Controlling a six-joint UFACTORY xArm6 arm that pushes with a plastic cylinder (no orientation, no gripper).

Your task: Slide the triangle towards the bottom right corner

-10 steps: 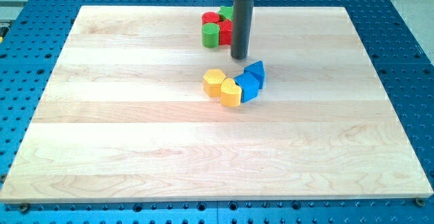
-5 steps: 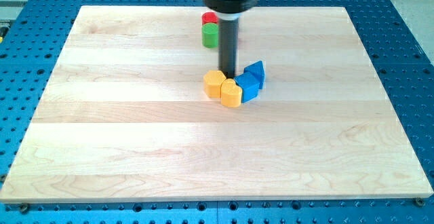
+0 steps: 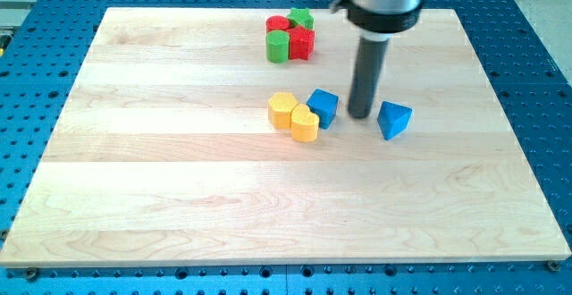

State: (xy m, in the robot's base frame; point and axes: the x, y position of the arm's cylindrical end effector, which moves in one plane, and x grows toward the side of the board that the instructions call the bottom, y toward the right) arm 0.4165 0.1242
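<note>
The blue triangle point(image 3: 394, 119) lies alone right of the board's middle. My tip point(image 3: 360, 114) rests on the board just to the triangle's left, with a small gap between them. A blue cube point(image 3: 323, 108) sits just left of the tip. The cube touches a yellow heart-shaped block point(image 3: 304, 124), and a yellow hexagon block point(image 3: 282, 110) sits against the heart's left.
A cluster of red point(image 3: 301, 43) and green point(image 3: 278, 47) blocks stands near the view's top centre. The wooden board point(image 3: 134, 197) lies on a blue perforated table point(image 3: 536, 54).
My tip moved from left of the blue blocks to between them. The blue triangle has slid right, away from the cube. The cube shifted slightly.
</note>
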